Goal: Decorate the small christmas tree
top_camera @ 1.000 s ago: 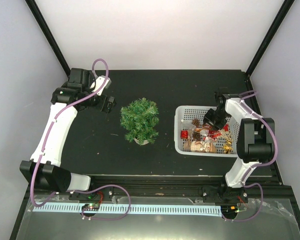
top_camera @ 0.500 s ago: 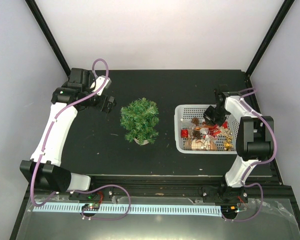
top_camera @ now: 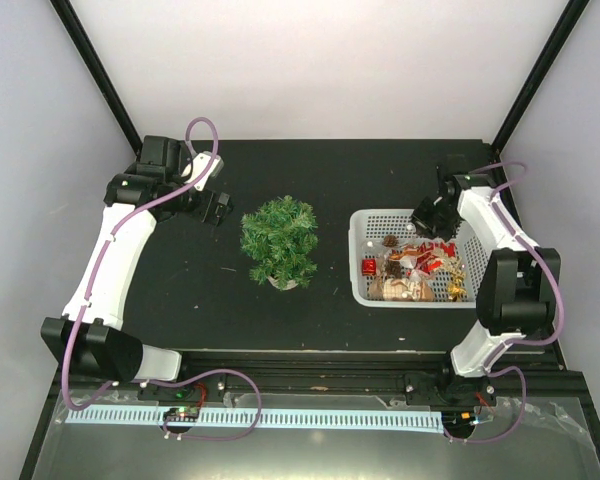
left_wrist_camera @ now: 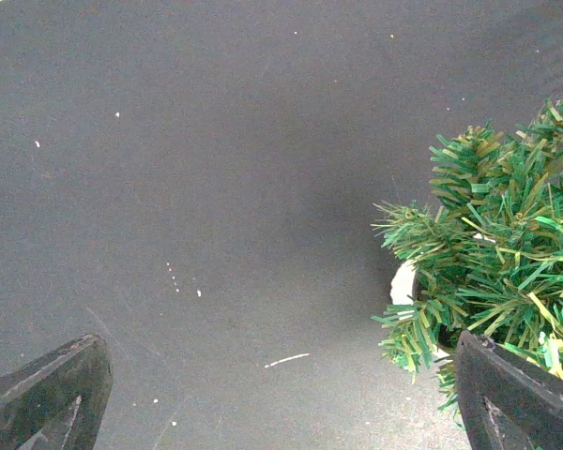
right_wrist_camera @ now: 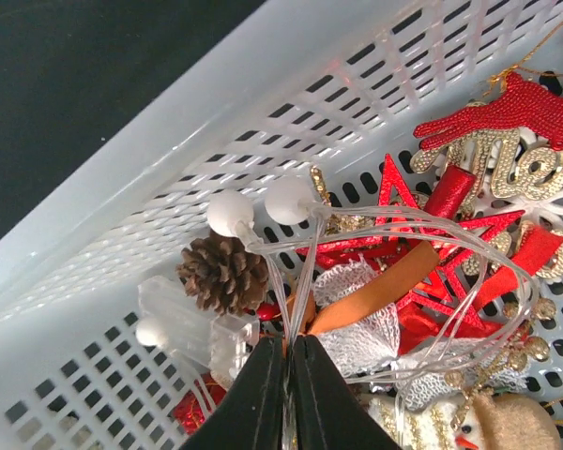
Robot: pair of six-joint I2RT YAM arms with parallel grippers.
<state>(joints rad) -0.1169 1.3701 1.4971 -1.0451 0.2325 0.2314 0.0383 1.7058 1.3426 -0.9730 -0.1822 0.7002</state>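
The small christmas tree (top_camera: 279,239), bushy green on a whitish round base, stands mid-table; its edge shows at the right of the left wrist view (left_wrist_camera: 497,253). My left gripper (top_camera: 216,208) is open and empty just left of the tree. My right gripper (top_camera: 427,216) hangs over the white basket (top_camera: 360,262) and is shut on the clear wires of a light string with white bulbs (right_wrist_camera: 263,208), lifted above the ornaments. In the right wrist view the fingers (right_wrist_camera: 286,386) pinch the wires.
The basket holds a pinecone (right_wrist_camera: 223,272), red star, red glitter pieces, a gold "Merry" word, white mesh ribbon and a snowman. Black frame posts rise at both back corners. The table's near edge runs along the arm bases.
My right gripper has risen and moved toward the back of the basket, lifting the light string. The left arm and the tree have not moved.
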